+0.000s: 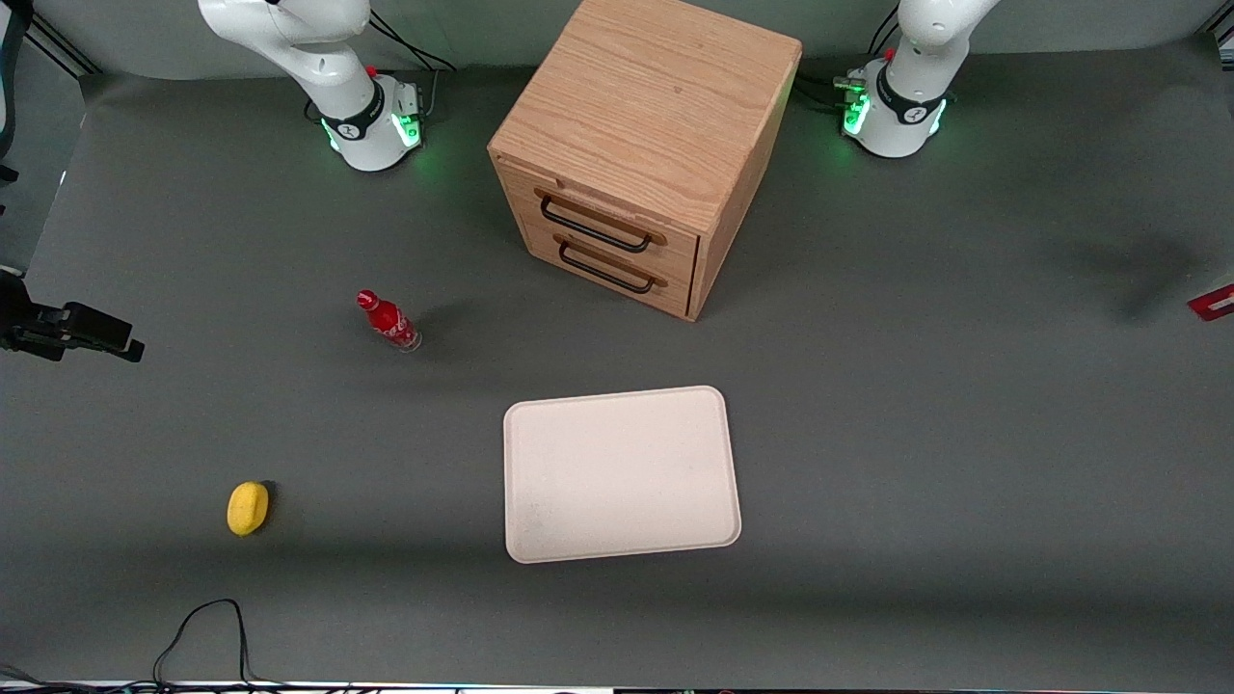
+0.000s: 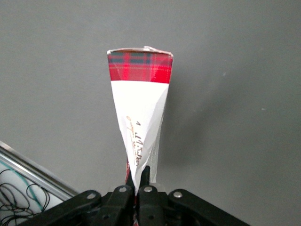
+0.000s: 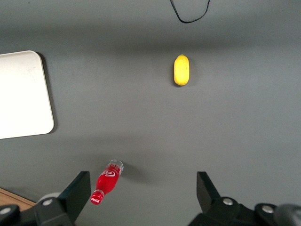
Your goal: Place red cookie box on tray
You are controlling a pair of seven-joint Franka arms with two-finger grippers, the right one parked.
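Note:
In the left wrist view my left gripper [image 2: 138,175] is shut on the red cookie box [image 2: 139,117]. It pinches one end of the box, which hangs above the grey table with its red plaid end farthest from the fingers [image 2: 146,172]. In the front view only a red and white bit of the box [image 1: 1217,303] shows, at the frame's edge toward the working arm's end of the table; the gripper itself is out of that view. The cream-white tray [image 1: 622,472] lies flat in front of the drawer cabinet, nearer to the front camera, with nothing on it. It also shows in the right wrist view [image 3: 23,94].
A wooden drawer cabinet [image 1: 646,145] stands at the table's middle. A small red bottle [image 1: 388,321] and a yellow object [image 1: 248,507] lie toward the parked arm's end. A black cable [image 1: 202,627] loops at the table's near edge. A table edge rail [image 2: 33,175] shows below the gripper.

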